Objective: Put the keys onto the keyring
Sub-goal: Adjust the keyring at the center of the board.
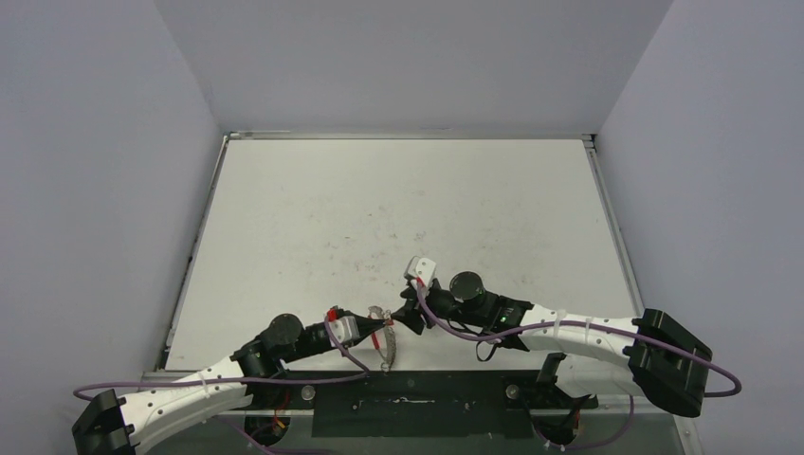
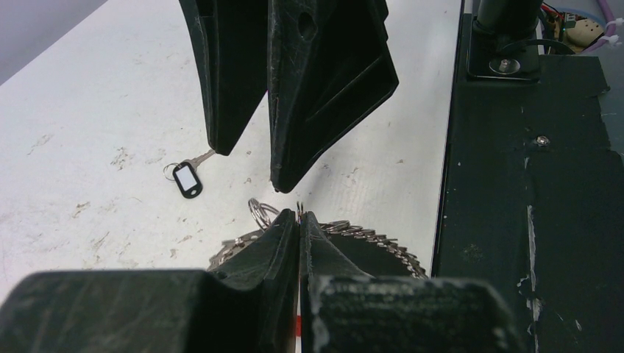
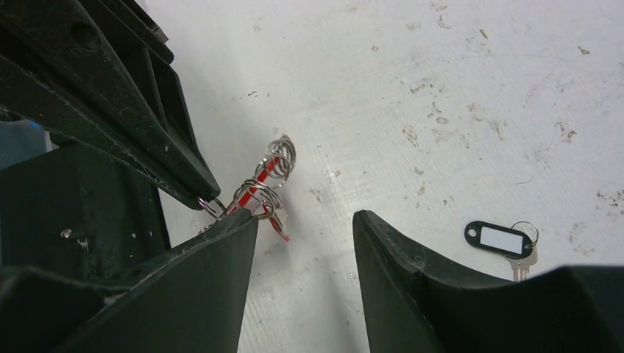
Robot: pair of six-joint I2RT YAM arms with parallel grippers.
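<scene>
Left claw [image 2: 299, 218] is pinched tight on the keyring [image 3: 266, 184] at the near edge of the desk [image 1: 379, 209]. Right claw [image 3: 305, 218] is apart and empty, with the loose key [image 3: 503, 240] lying close by. That tiny flat key could slide away when grabbed, or the keyring could twist

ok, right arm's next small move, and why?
Probably shift the right end effector over to the keyring and close on it. Its jaws stand open and empty, the key lies on the table apart from the keyring, and the left end effector is shut on that ring.
</scene>
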